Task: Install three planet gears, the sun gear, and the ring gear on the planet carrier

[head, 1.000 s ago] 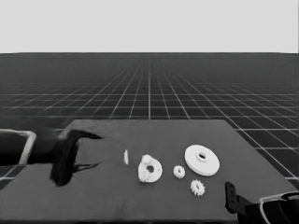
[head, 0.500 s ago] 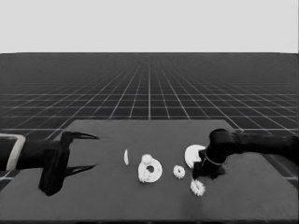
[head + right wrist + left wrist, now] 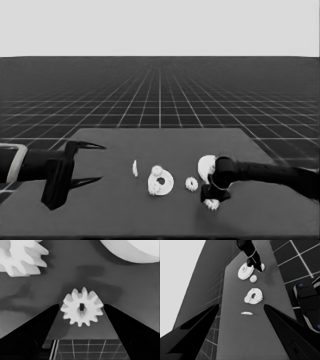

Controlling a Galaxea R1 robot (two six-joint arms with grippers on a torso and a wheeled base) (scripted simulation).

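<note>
My right gripper [image 3: 212, 198] hangs low over a small toothed gear [image 3: 212, 204] near the table's front. In the right wrist view that gear [image 3: 82, 307] lies on the table between the two open fingers, one on each side. The larger round part [image 3: 205, 167] sits just behind, partly hidden by the right arm. A second loose gear [image 3: 191, 184] lies to its left. The smaller round part [image 3: 162, 183] carries two gears on its rim. My left gripper [image 3: 86, 162] waits open over the table's left end, holding nothing.
A thin white piece [image 3: 135, 168] lies left of the smaller round part. The table's front edge runs close below the gear under the right gripper. Dark machinery with blue lights [image 3: 307, 302] stands past the table's edge in the left wrist view.
The right arm swung in from the lower right corner across the table and came down over the front gear. The left arm shifted a little lower.
</note>
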